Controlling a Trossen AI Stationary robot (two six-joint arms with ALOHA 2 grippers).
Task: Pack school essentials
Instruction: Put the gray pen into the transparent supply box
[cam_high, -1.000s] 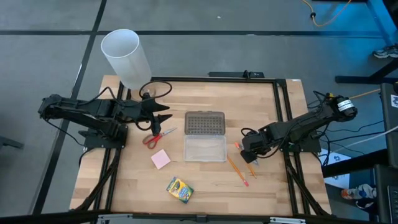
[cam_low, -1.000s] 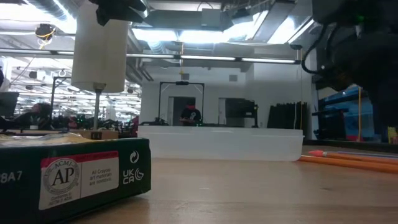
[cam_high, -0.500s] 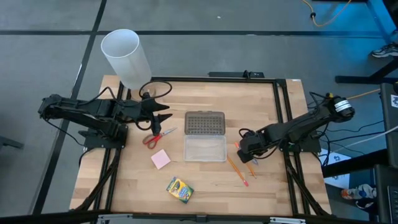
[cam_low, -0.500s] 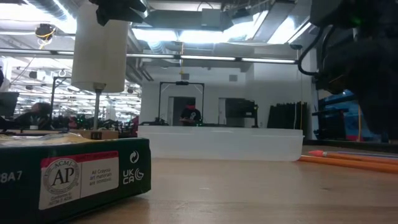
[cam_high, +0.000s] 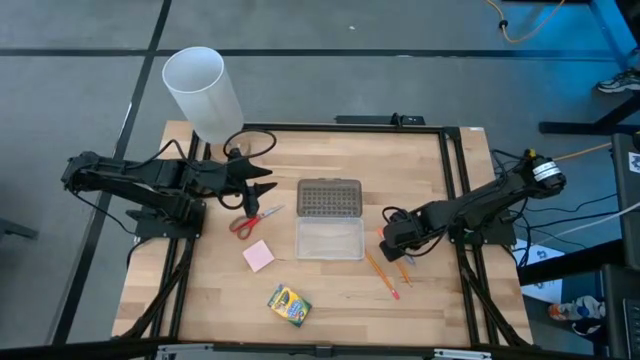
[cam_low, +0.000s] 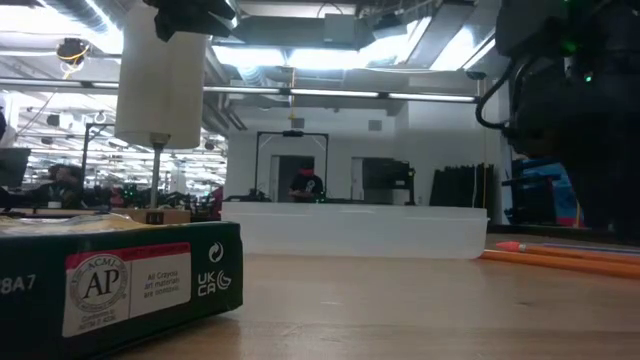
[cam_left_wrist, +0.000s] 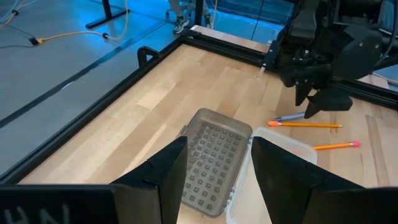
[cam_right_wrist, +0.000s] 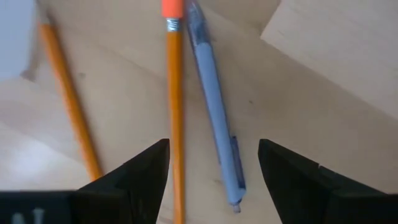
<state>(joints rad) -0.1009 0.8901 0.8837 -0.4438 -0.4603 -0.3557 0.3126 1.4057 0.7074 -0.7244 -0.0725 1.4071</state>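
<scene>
Both arms are matte black and chunky-jointed, black cables looping off them; right arm (cam_high: 470, 208) has a silver-ringed joint.

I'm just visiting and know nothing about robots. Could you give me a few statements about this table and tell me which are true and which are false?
1. The right gripper hangs open over a pen and a pencil. True.
2. The scissors are inside the clear case. False: they lie on the table left of it.
3. The left gripper holds the pink notepad. False: its jaws are open and empty.
4. The crayon box lies near the table's front edge. True.
</scene>
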